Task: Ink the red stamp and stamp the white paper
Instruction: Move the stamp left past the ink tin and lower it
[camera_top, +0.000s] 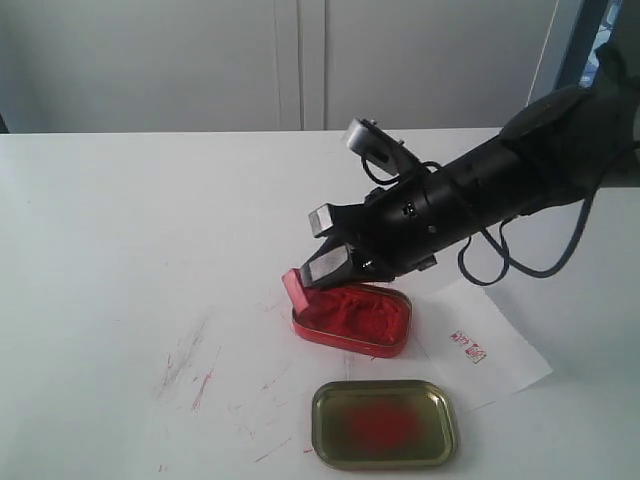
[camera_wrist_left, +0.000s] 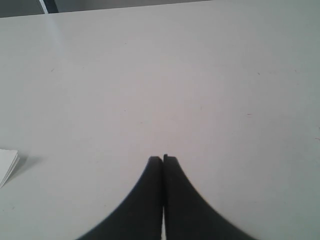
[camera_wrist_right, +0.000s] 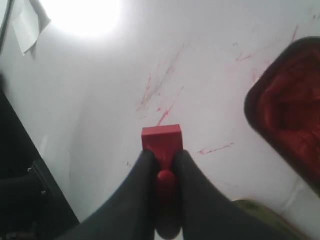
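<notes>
Right jaws were clenched on the stamp (camera_wrist_right: 161, 139) by its knob, so the base was left free for inking; it was held tilted beside the tin (camera_top: 352, 318), at its left end. Left jaws were pressed together, empty.

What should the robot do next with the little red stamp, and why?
Probably set the red stamp down on the table left of the ink tin and let go, as the paper is already stamped. The right gripper holds its knob in shut jaws, and its base is beside the tin, above scratched table, not over the paste.
</notes>
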